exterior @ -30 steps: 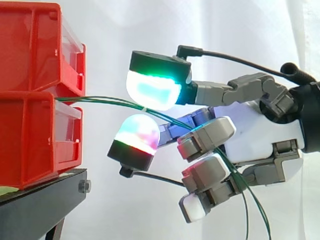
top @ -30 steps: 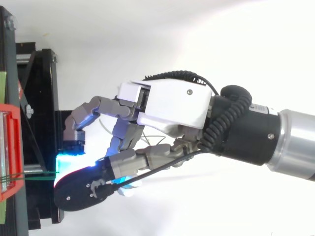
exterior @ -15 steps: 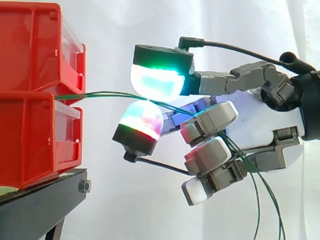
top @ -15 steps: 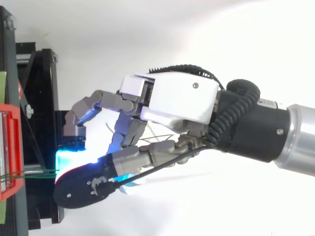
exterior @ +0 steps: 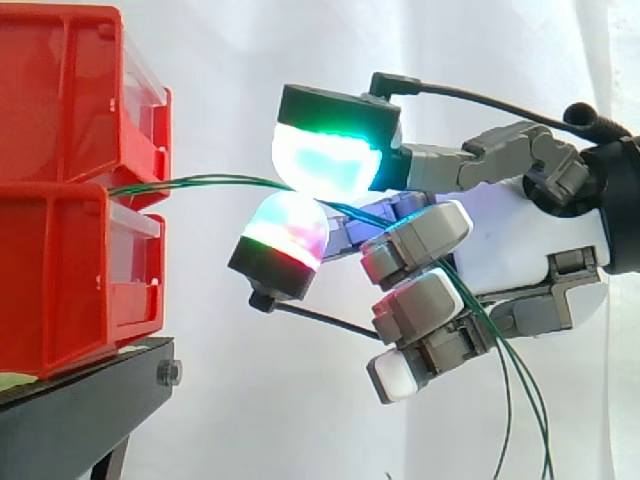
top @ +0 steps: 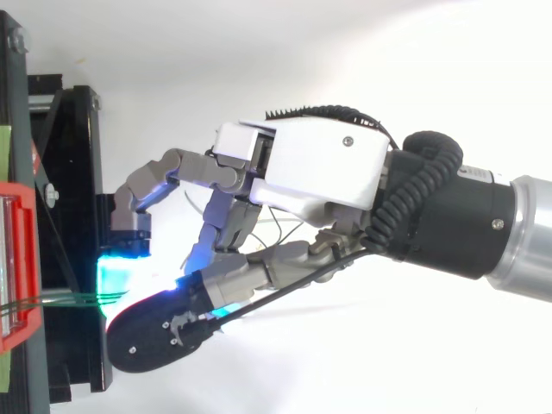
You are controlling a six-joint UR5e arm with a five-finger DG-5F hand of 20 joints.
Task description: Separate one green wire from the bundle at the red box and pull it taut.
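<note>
Since the earlier frames the robot hand (exterior: 520, 250) has drawn back a little from the red bins (exterior: 60, 270) and risen slightly. The green wires (exterior: 200, 181) leave the gap between the upper and lower bin and run in a shallow arc to the glowing pads (exterior: 325, 160). They pass between the upper pad and the lower one, then thread past the curled fingers and hang loose below the palm. We read the robot hand as closed in a pinch on the green wires; we cannot tell whether one strand or several lie in it. Risks, as we judge them: the span is not yet straight, so more pull could drag the whole bundle, or the thin wire could slip off the rounded pads. The loose tails could snag on the lower fingers. The black stand (exterior: 80, 400) under the bins sits below and to the left of the lower pad.
</note>
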